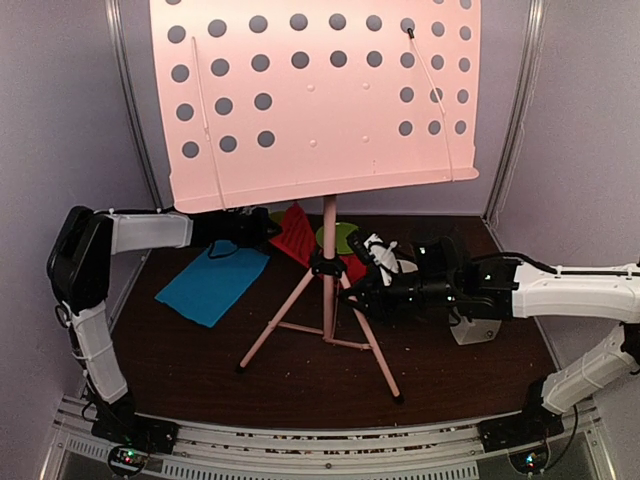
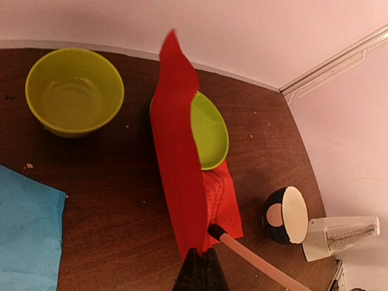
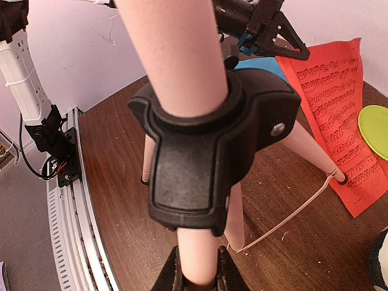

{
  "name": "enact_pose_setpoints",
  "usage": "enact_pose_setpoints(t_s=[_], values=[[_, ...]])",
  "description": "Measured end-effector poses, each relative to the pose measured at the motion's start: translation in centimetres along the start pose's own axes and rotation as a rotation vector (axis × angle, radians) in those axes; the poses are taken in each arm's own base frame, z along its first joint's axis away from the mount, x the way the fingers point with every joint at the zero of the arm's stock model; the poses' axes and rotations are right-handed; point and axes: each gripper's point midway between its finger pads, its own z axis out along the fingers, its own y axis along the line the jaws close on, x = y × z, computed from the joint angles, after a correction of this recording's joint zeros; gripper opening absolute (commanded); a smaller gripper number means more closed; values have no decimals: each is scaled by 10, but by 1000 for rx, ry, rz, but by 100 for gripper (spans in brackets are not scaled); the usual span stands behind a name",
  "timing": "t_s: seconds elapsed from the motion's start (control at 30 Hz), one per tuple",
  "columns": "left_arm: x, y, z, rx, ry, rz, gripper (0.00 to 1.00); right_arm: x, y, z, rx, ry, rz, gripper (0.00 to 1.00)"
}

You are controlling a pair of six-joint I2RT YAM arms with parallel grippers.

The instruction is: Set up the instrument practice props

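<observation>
The pale pink music stand's hole-dotted desk (image 1: 320, 95) fills the top of the overhead view, and its tripod legs (image 1: 285, 325) stand on the dark table. My right gripper (image 3: 199, 274) is shut on the stand's pink pole just under the black collar (image 3: 209, 151); it also shows in the overhead view (image 1: 352, 285). My left gripper (image 2: 200, 262) is shut on the near edge of the red music sheet (image 2: 179, 157) and holds it lifted and curled over the green plate. The blue sheet (image 1: 213, 283) lies flat at the left. The metronome (image 1: 475, 330) stands beside my right arm.
A green bowl (image 2: 74, 91) and a green plate (image 2: 213, 130) sit at the back near the wall. A white bowl with a black base (image 2: 285, 215) stands upright by the metronome (image 2: 339, 236). One stand leg (image 2: 260, 264) runs just right of my left gripper.
</observation>
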Motion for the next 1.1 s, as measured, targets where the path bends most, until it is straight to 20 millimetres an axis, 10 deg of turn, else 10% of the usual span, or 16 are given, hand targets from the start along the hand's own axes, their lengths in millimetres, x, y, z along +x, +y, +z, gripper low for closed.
enact_pose_setpoints(t_s=[0.3,0.63,1.1], values=[[-24,-31,-59,21,-64,137,0,0,-1,1,15,-1,5,0],[-75,-7,-154,-101,-199,173,0,-6,-1,12,12,-14,-1,0],[-36,-2,-206,-194,-154,153,0,-22,-13,36,43,-91,-6,0]])
